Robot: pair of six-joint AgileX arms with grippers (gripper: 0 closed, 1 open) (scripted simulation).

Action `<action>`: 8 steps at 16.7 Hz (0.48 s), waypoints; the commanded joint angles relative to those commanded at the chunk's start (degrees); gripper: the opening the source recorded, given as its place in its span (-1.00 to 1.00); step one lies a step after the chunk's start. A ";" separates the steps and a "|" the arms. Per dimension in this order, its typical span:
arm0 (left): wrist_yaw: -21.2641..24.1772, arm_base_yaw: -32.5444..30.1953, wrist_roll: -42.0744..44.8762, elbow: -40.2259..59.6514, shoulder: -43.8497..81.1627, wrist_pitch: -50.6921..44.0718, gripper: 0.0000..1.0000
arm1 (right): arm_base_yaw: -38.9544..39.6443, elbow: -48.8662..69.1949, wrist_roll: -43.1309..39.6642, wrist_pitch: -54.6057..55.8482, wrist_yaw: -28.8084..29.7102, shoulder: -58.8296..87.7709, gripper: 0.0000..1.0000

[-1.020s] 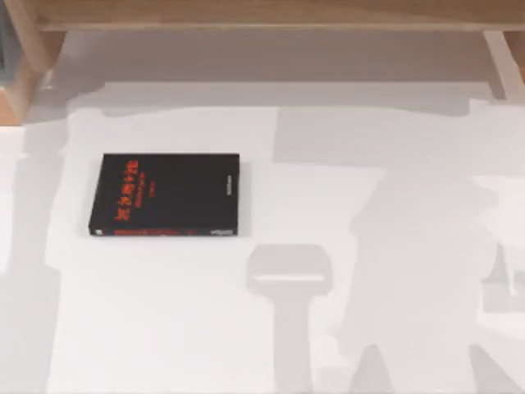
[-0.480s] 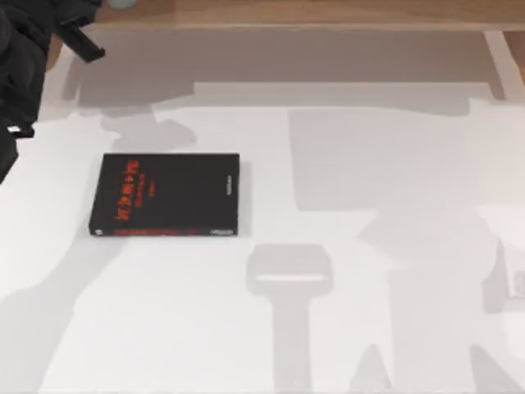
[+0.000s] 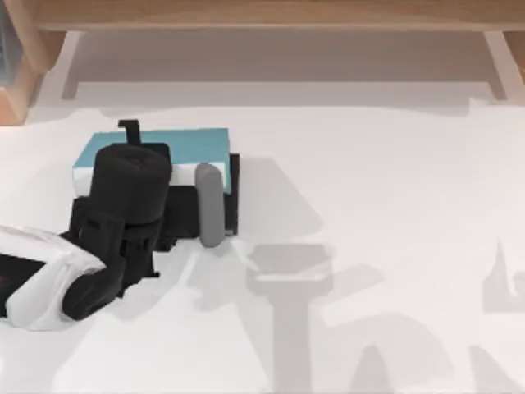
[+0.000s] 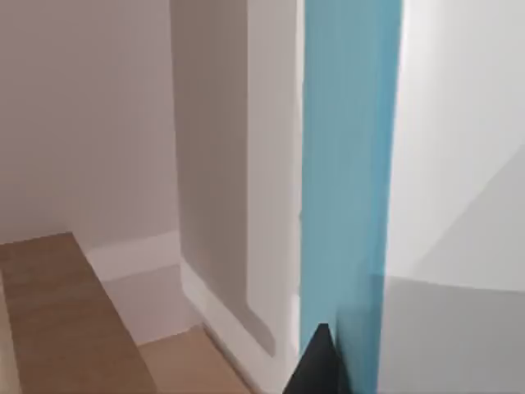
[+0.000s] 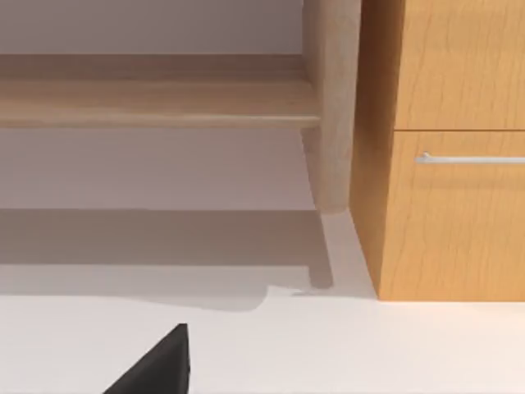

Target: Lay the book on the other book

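Books: two, one light blue book [image 3: 197, 141] and one black book [image 3: 232, 197], at the table's [image 3: 394, 205] left edge.
Arms: one, the left arm [image 3: 98, 238].
Cabinets: one wooden cabinet [image 5: 451, 164] with one handle [image 5: 472, 158].

The book [image 3: 156, 144] is held above the other book [image 3: 232, 190], near the left edge of the desk [image 3: 394, 205] and toward its back edge. The left arm [image 3: 123, 222] reaches in from the left edge and covers part of both books. A wooden cabinet [image 5: 443, 148] stands behind the desk.
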 joint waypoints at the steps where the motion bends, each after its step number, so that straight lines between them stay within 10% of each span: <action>1: -0.04 -0.27 0.04 -0.36 0.51 -0.24 -1.00 | 0.00 0.00 0.00 0.00 0.00 0.00 1.00; 8: 0.28 0.15 0.30 0.21 1.55 0.30 -1.00 | 0.00 0.00 0.00 0.00 0.00 0.00 1.00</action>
